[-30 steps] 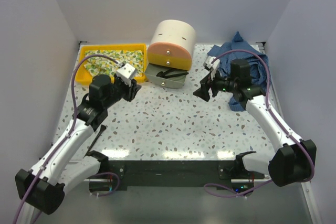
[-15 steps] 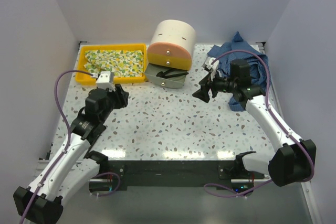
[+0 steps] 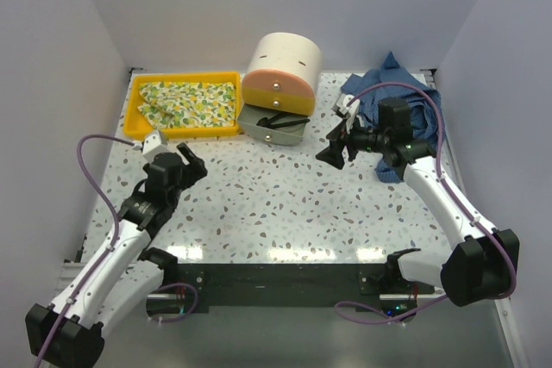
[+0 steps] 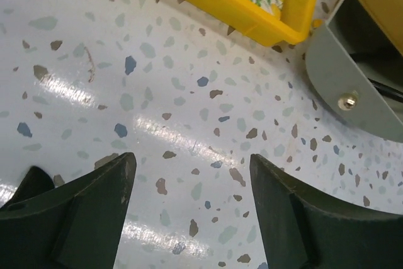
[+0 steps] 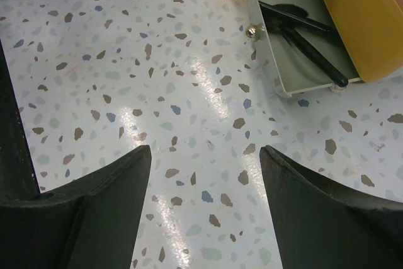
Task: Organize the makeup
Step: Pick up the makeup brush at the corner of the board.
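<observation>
Of the makeup, only thin dark brushes show; one lies on the table at the left, the rest in the open grey bottom drawer of a round pink-and-cream organiser. They appear as a dark streak from above and as a dark line in the left wrist view. My left gripper hangs open and empty over bare table, below the yellow tray. My right gripper is open and empty too, just right of the drawer.
A yellow tray at the back left holds a leaf-patterned cloth. A blue cloth is bunched at the back right, behind the right arm. White walls close in both sides and the back.
My left arm has pulled back from the organiser toward the near left, and its jaws have spread wider. The right arm has stayed put.
</observation>
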`<action>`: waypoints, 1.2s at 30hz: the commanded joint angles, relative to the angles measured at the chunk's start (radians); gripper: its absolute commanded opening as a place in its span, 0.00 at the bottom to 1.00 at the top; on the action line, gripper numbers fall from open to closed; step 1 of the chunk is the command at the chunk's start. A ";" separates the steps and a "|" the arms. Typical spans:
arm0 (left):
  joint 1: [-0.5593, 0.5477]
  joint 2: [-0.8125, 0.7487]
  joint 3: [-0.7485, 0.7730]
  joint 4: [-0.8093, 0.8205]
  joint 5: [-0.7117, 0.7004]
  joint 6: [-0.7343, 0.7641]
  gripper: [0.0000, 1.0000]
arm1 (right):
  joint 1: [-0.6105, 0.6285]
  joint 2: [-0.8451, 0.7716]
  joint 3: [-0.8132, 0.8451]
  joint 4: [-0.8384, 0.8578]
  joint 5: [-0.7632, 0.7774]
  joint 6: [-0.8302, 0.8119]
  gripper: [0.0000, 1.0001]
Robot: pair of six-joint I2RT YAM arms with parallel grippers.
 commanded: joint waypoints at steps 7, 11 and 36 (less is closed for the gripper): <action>0.075 0.181 0.090 -0.227 -0.105 -0.328 0.83 | -0.004 -0.030 0.006 0.007 -0.036 -0.019 0.74; 0.099 0.262 0.142 -0.317 -0.105 -0.401 0.86 | -0.005 -0.035 0.006 0.006 -0.039 -0.022 0.75; 0.169 0.332 0.179 -0.426 -0.091 -0.562 1.00 | -0.004 -0.046 0.001 0.013 -0.056 -0.016 0.75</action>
